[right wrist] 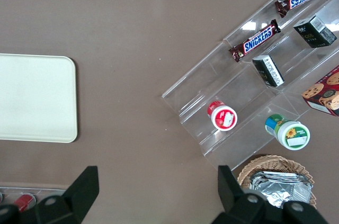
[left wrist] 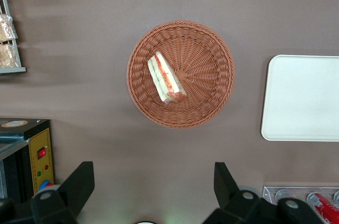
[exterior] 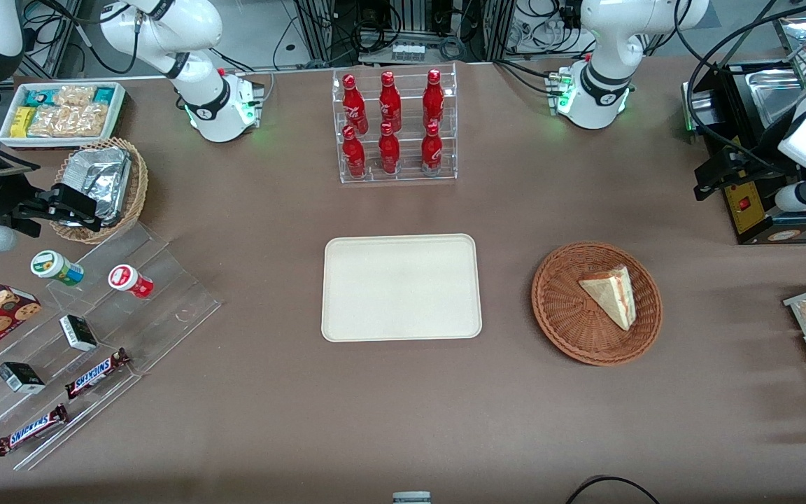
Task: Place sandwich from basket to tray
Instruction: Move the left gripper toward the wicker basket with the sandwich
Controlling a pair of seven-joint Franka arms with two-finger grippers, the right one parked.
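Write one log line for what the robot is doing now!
stage: before pickup | sandwich: in basket | tray: bare | pincer: open, above table

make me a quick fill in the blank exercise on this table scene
1. The sandwich lies in the ____.
2. The tray holds ____ items.
3. The gripper hangs above the table with its jaws ____, the basket in its wrist view.
4. The clear rack holds ____ red bottles.

Missing words: basket; no; open; six
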